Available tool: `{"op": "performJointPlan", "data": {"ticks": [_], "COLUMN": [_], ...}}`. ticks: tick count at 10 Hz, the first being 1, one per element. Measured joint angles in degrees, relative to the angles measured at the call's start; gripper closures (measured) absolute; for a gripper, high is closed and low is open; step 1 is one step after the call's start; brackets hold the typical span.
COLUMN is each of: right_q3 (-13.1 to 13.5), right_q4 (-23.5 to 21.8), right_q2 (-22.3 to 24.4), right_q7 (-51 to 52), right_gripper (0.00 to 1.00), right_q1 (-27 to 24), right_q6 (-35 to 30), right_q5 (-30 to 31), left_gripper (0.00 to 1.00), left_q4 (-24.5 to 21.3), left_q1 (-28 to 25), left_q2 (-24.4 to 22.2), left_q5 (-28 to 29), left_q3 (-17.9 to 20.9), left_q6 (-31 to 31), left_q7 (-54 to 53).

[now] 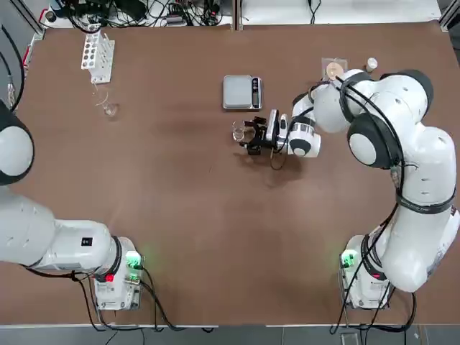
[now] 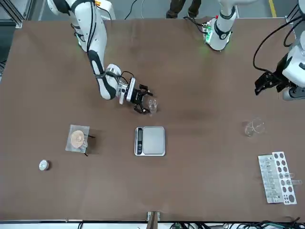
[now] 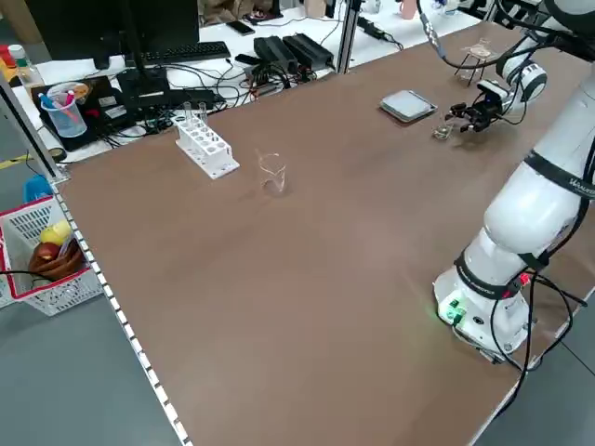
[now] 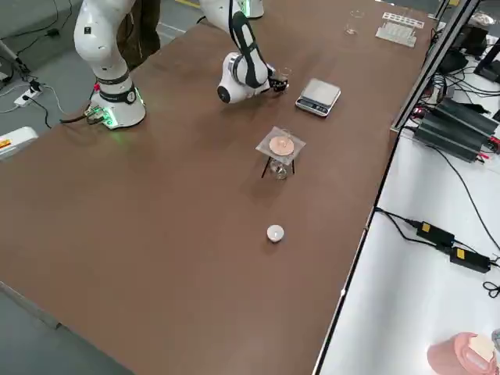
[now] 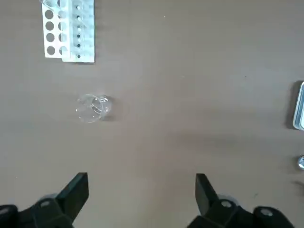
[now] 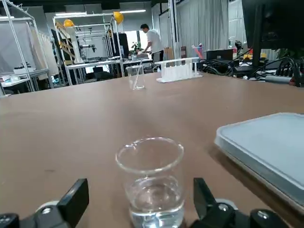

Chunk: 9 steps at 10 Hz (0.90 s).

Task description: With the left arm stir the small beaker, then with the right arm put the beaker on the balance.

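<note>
Standing upright on the table between the parted fingers of the right gripper point(image 6: 141, 209), untouched by either, the small beaker point(image 6: 150, 179) held a little clear liquid. Just beside it lay the balance point(image 6: 266, 145), pan bare. Farther off stood a glass vessel point(image 6: 135, 77) holding a thin rod, then a white tube rack point(image 6: 178, 71). The left gripper point(image 5: 141, 197) hung wide and empty above the table.

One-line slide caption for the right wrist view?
Right end effector, fingers open, level with the table, straddles the small beaker holding clear liquid; the balance sits just beside it.
</note>
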State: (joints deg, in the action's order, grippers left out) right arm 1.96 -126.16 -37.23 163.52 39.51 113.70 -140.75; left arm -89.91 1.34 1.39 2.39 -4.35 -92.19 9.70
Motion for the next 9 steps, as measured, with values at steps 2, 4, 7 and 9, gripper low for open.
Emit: {"op": "performJointPlan", "data": {"ticks": [2,4,7,9], "right_q3": [0.11,0.15,0.24,0.32], "right_q4": [0.97,1.90,3.71,4.40], "right_q2": [-0.24,-0.96,-2.12,-2.57], "right_q7": [0.00,0.00,0.00,-0.01], "right_gripper": [0.03,0.03,0.06,0.15], "right_q1": [0.08,0.32,0.73,0.73], "right_q6": [0.05,0.09,0.32,0.34], "right_q5": [-0.14,-0.60,-0.99,-1.10], "left_gripper": [0.00,0.00,0.00,0.00], "left_q4": [-0.01,0.06,0.94,1.25], "left_q1": [0.19,0.46,0.72,0.72], "left_q2": [0.00,0.00,0.00,0.00], "left_q5": [-0.05,-0.11,-0.14,-0.69], "left_q3": [-0.09,-1.15,-2.03,-2.51], "left_q6": [0.04,0.02,0.01,0.00], "left_q7": [-1.34,-1.89,-1.89,-1.84]}}
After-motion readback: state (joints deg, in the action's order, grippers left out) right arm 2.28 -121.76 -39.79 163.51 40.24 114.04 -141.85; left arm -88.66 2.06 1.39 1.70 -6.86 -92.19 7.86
